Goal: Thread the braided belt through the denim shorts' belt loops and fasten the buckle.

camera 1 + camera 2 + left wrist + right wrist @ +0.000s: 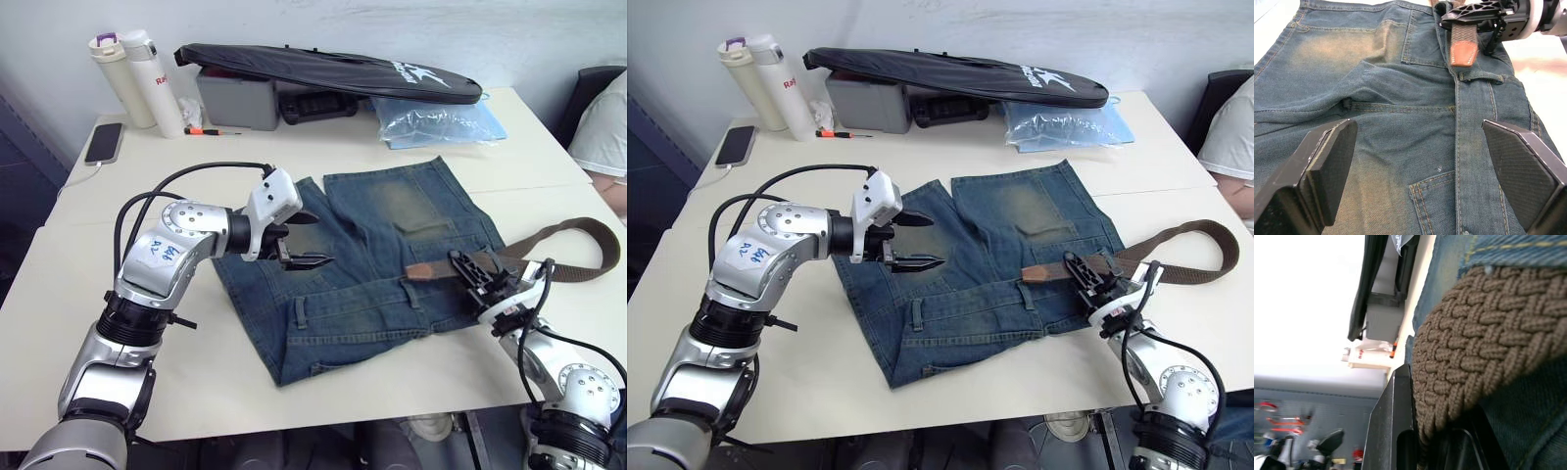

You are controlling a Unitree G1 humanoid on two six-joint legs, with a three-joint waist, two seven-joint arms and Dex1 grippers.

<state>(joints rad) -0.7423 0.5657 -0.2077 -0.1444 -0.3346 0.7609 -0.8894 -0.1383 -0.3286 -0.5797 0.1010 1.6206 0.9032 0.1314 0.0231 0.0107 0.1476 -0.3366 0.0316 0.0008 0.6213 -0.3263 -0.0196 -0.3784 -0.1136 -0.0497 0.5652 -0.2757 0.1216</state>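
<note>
Brown braided belt (460,264) pinched in the right gripper (477,277); left gripper (297,257) hovers wide over denim shorts (372,284). Feed leather tip flat toward the loop ahead of those fingers.

Even, bright light falls on the table (323,362), with soft shadows beside the denim shorts (372,264). In the right wrist view the background beyond the braided belt (1484,333) is overexposed and blurred.

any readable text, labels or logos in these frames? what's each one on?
Handwritten blue marks on the white sticker on the left arm: not legible.
Red letters on the white bottle: partly turned away, not readable.
White star logo with lettering on the black bag: too small to read.
</note>
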